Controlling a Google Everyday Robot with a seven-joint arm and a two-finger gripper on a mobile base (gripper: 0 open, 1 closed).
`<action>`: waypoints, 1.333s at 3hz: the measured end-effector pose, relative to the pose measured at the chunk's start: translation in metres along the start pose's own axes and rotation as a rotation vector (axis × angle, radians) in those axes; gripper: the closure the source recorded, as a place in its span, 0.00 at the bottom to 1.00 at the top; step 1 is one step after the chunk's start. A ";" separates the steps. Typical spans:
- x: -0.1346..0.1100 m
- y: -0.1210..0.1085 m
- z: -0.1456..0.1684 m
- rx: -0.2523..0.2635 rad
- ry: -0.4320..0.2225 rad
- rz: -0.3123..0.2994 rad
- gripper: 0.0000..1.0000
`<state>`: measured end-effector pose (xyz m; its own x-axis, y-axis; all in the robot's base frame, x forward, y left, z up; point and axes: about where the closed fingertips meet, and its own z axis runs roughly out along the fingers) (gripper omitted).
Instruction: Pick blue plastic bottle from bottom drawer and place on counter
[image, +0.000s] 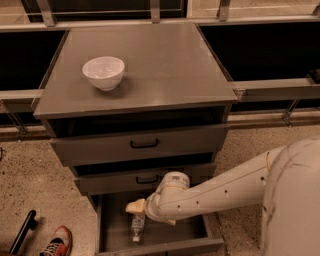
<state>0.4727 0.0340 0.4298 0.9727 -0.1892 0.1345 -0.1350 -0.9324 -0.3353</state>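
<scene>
The blue plastic bottle (137, 228) lies in the open bottom drawer (116, 231), left of its middle, with its white cap toward the front. My gripper (136, 207) hangs inside the drawer right over the bottle's far end, and its left finger hides that end. I cannot tell whether it touches the bottle. My white arm (225, 189) reaches in from the lower right. The counter (160, 65) is the flat grey top of the cabinet, well above.
A white bowl (103, 72) stands on the counter's left side. The two upper drawers (145, 144) with black handles are partly pulled out above the bottom one. A red shoe (55, 242) and a black bar (22, 232) lie on the floor at the lower left.
</scene>
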 end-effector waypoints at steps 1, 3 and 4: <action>0.007 -0.001 -0.002 0.039 0.034 0.025 0.00; 0.001 -0.016 0.067 0.131 -0.091 0.049 0.00; -0.007 -0.026 0.122 0.225 -0.160 0.145 0.00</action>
<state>0.4929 0.0972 0.3241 0.9660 -0.2480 -0.0727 -0.2472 -0.8044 -0.5403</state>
